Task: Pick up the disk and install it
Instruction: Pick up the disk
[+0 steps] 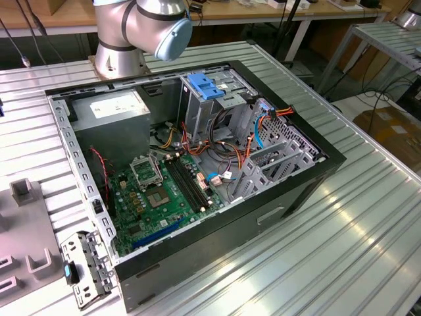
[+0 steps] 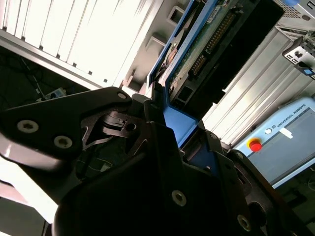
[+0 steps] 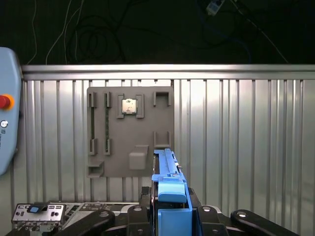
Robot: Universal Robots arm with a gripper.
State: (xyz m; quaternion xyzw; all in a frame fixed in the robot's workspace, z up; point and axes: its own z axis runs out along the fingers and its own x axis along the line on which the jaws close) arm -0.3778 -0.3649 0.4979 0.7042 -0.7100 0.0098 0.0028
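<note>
1. Pickup looks done: the gripper [image 3: 170,214] is clamped on the disk [image 3: 169,187], its dark fingers [image 3: 142,199] pressed against the blue plastic rails on either side.
2. Disk position: in the first wrist view it is seen edge-on, sticking out from the gripper over the ribbed metal table [image 3: 246,137], with its far end in front of a grey holder plate [image 3: 110,147]. It appears to hang clear of that plate, though I cannot be sure of the gap.
3. Underside: the second wrist view shows the disk's green circuit board and connector row facing the camera, framed by the blue rail. The grip seems square and the disk does not look tilted in the jaws.
4. Holder plate: a small square chip [image 3: 129,105] sits in one of its pockets. The pockets near the disk look vacant, which fits the disk having come from there.
5. Install is not yet done: the disk is in the gripper and out over the table, so it is not in the computer case [image 1: 309,178].
6. Target: the case lies open on its side in the exterior view, with the motherboard [image 1: 164,191] exposed. The metal drive cage [image 1: 217,108] stands near the far wall under a light-blue latch plate [image 1: 207,87].
7. Remaining, as I judge it: the whole carry to the case and the seating of the disk in the cage, so the task is roughly at its midpoint.
</note>
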